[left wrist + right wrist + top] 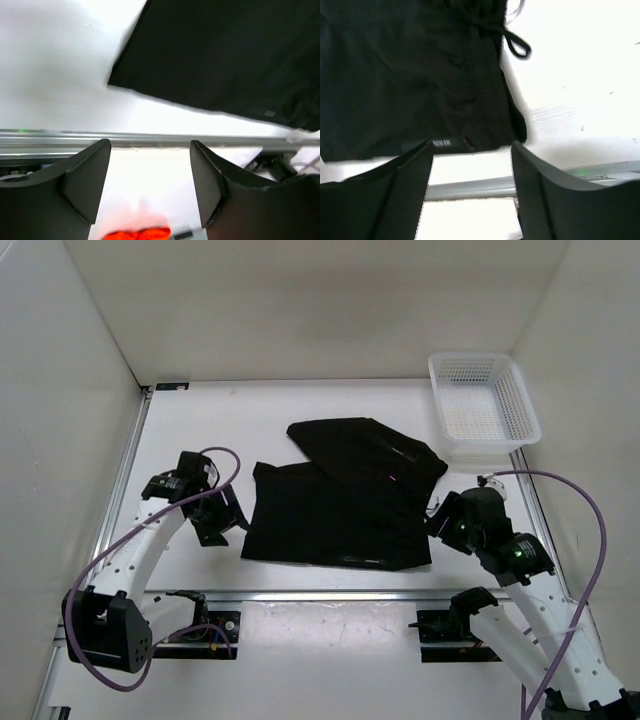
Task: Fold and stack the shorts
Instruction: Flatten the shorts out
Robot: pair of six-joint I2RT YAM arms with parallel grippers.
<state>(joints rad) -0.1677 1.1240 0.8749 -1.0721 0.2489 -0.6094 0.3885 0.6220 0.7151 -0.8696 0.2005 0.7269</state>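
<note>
The black shorts [335,525] lie flat mid-table unfolded, with one leg pointing left and the other splayed toward the back left. My left gripper [228,523] hovers just off the fabric's left edge, open and empty. In the left wrist view the left gripper [150,150] holds nothing, and the shorts [225,55] lie beyond it. My right gripper [438,518] sits at the right edge, open. In the right wrist view the right gripper [471,150] is empty, just short of the edge of the shorts [410,75], which carries a small pale label [441,143]; a drawstring loop [517,47] pokes out.
A white mesh basket [483,405] stands at the back right. A metal rail [330,595] runs along the near table edge, and another rail [125,480] lines the left side. White walls enclose the table. Something orange [137,234] shows below the left fingers.
</note>
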